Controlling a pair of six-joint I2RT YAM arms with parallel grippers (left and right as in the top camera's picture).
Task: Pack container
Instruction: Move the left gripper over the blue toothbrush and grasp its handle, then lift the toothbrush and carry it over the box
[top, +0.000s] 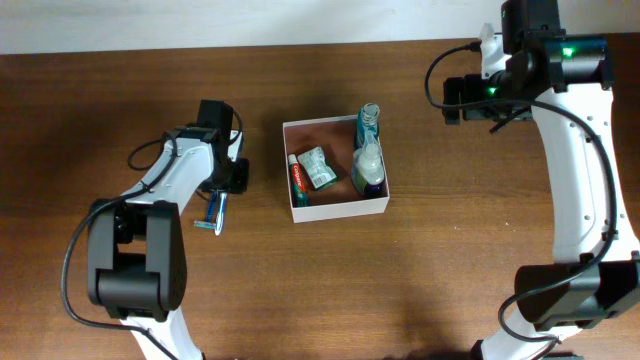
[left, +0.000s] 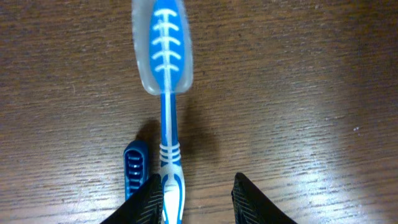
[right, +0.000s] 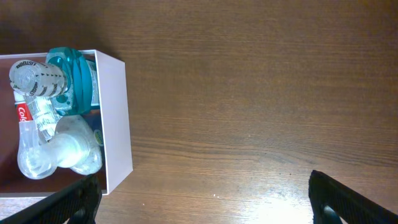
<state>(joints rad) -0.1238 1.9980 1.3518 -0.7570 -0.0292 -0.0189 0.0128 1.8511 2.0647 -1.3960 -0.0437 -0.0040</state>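
The container (top: 340, 209), a white-walled square box with a reddish-brown floor, sits mid-table. It holds a red toothpaste tube (top: 298, 178), a green-white sachet (top: 319, 168) and clear and teal bottles (top: 368, 160). Left of it a blue-and-white toothbrush (top: 218, 213) lies on the wood. In the left wrist view the toothbrush (left: 166, 112) points away, with a clear cap over its head. My left gripper (left: 198, 199) is open low over the handle's near end; one finger touches the handle and the other stands apart. My right gripper (right: 202, 193) is wide open above bare wood beside the container's wall (right: 115, 118).
A small dark blue ribbed item (left: 135, 165) lies right beside the toothbrush handle, against my left finger. Brown wooden table all around; its pale far edge (top: 300, 25) runs along the top of the overhead view.
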